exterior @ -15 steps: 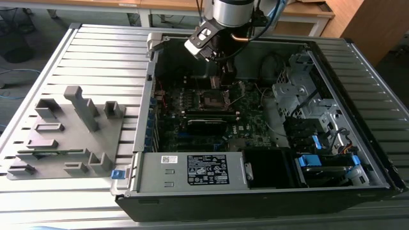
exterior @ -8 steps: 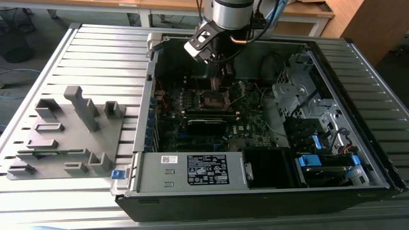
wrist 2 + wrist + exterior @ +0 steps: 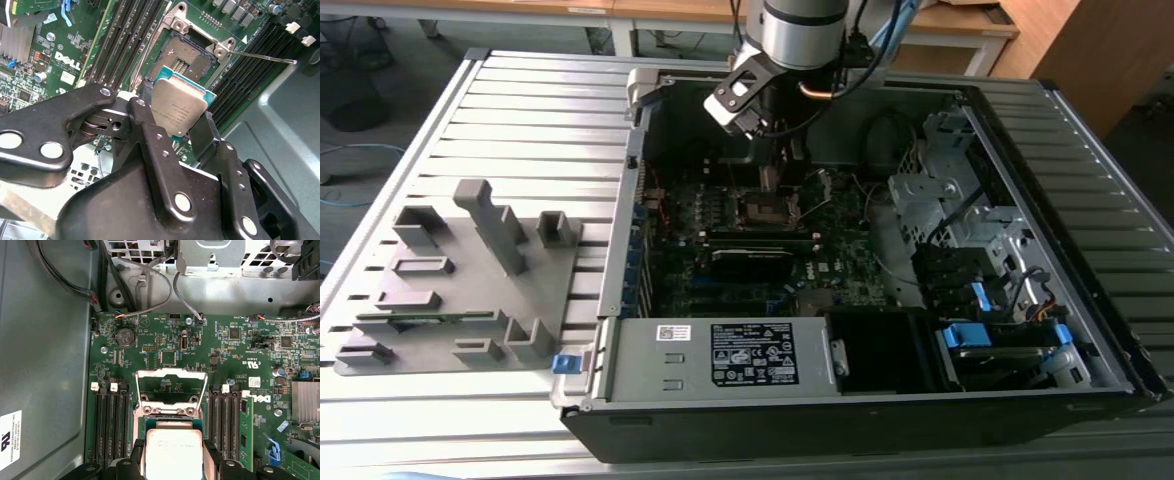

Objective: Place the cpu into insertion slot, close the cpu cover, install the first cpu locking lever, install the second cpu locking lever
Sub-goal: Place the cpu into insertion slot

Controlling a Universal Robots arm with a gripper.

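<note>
**Over the insertion slot (image 3: 189,55): cpu (image 3: 180,112) clamped and hanging, not yet seated**

Above the motherboard (image 3: 225,340), the pincer (image 3: 177,107) is gripping the cpu by two opposite edges, its fingers closed on the chip. The chip is hanging just over the slot and, as far as I can judge, is not touching it.

Doing this step well probably means keeping the chip level and squaring its corners to the silver rim. It also means coming straight down without sliding (the contact field underneath looks easy to damage). I would let go only once the chip is lying flat inside the rim.

The second wrist view is showing the slot's bare contact field past the chip's far edge, and a thin locking lever (image 3: 260,56) swung out to one side. The first wrist view is showing the cpu cover (image 3: 172,373) standing open beyond the chip, which is hiding most of the slot there. The exterior view is showing the arm (image 3: 801,30) reaching down into the open computer case (image 3: 627,350) on the slatted desk (image 3: 520,110), with a grey fixture (image 3: 494,230) lying beside the case.
</note>
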